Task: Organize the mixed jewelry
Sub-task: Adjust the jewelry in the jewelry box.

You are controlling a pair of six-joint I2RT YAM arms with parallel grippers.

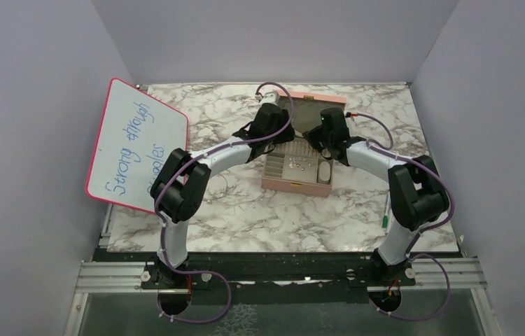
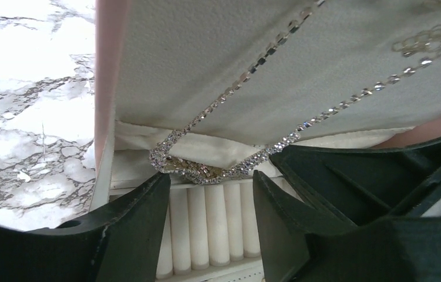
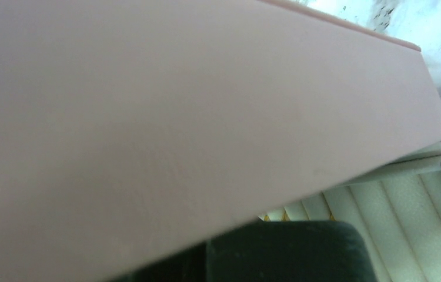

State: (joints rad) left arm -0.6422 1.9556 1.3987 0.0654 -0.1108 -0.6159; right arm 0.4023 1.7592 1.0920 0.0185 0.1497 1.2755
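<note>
The pink jewelry box point(image 1: 296, 185) stands open mid-table with its lid point(image 1: 309, 112) raised at the back. Several tiny gold and silver pieces point(image 1: 300, 164) lie in its tray. My left gripper point(image 1: 277, 136) hovers over the box's rear left, open point(image 2: 211, 175), with nothing between its fingers. A sparkling silver chain point(image 2: 197, 170) hangs from the lid's grey lining just beyond the fingertips, above the white ring rolls point(image 2: 206, 223). My right gripper point(image 1: 323, 143) is at the lid's right side. Its view is filled by the pink lid point(image 3: 177, 100), with a dark finger point(image 3: 289, 252) below; its jaws are hidden.
A whiteboard point(image 1: 137, 143) with a red rim leans at the left. A green-and-white marker pen point(image 1: 386, 213) lies by the right arm. Grey walls close in the marble table point(image 1: 274, 217) on three sides.
</note>
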